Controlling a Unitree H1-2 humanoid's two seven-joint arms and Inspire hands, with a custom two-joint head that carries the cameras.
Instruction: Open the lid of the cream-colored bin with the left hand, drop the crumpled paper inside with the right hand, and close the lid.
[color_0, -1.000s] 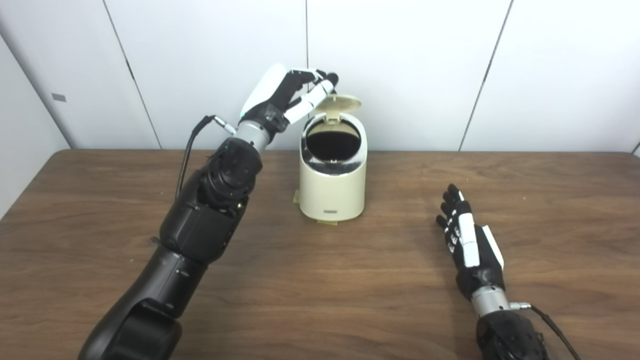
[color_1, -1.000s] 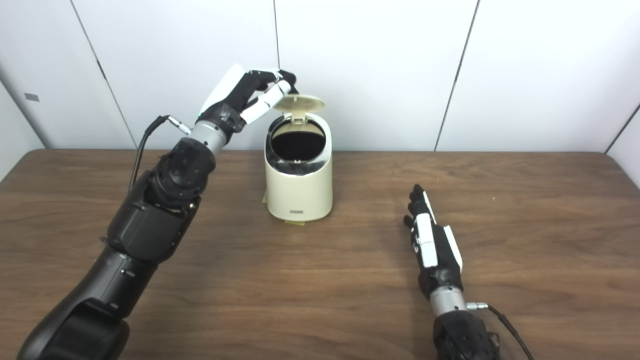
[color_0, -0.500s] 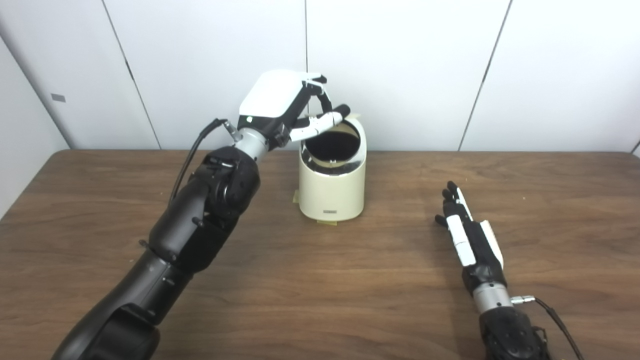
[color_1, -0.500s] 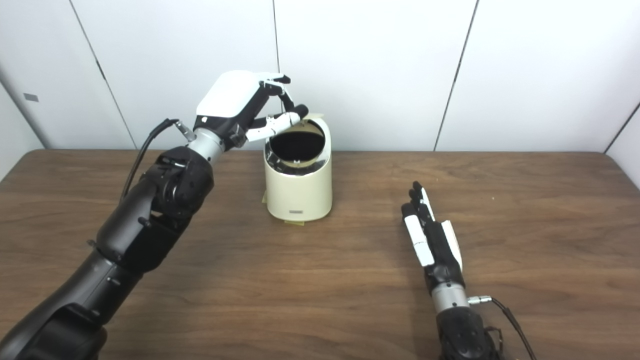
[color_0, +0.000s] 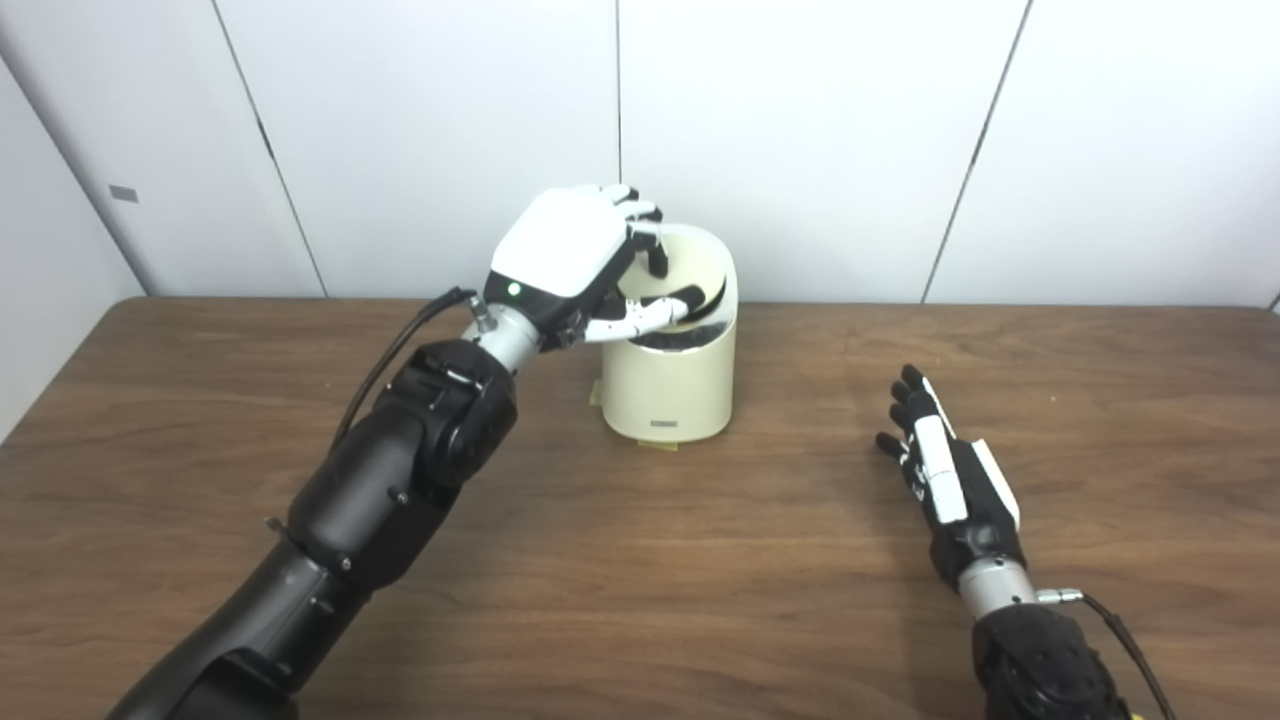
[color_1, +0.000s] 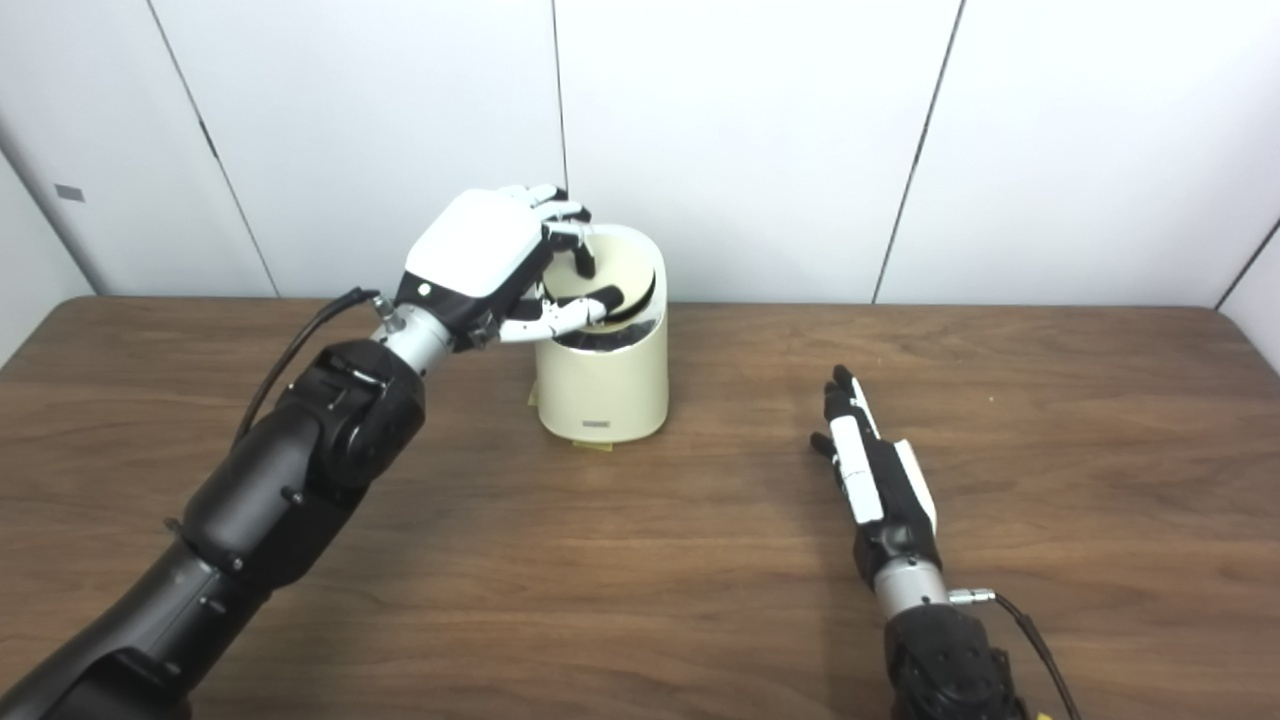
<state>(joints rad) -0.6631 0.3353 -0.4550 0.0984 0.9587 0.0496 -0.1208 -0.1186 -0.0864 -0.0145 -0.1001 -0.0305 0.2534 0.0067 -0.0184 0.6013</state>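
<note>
The lid (color_0: 693, 268) of the cream-colored bin (color_0: 668, 385), at the table's (color_0: 640, 560) twelve o'clock, is being pressed down by the left hand (color_0: 585, 262), fingers curled on it. Full seating is being called for next. The right hand (color_0: 950, 490) is being rested released, at four o'clock.

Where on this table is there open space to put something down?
Bare wood lies between the bin and the right robot hand, and along the near edge of the table. It is crowded where the left robot hand covers the lid.

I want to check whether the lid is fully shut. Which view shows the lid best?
Right eye view: the lid shows with a dark gap still visible above the bin rim. Left eye view shows nearly the same, the left hand covering its near edge.
</note>
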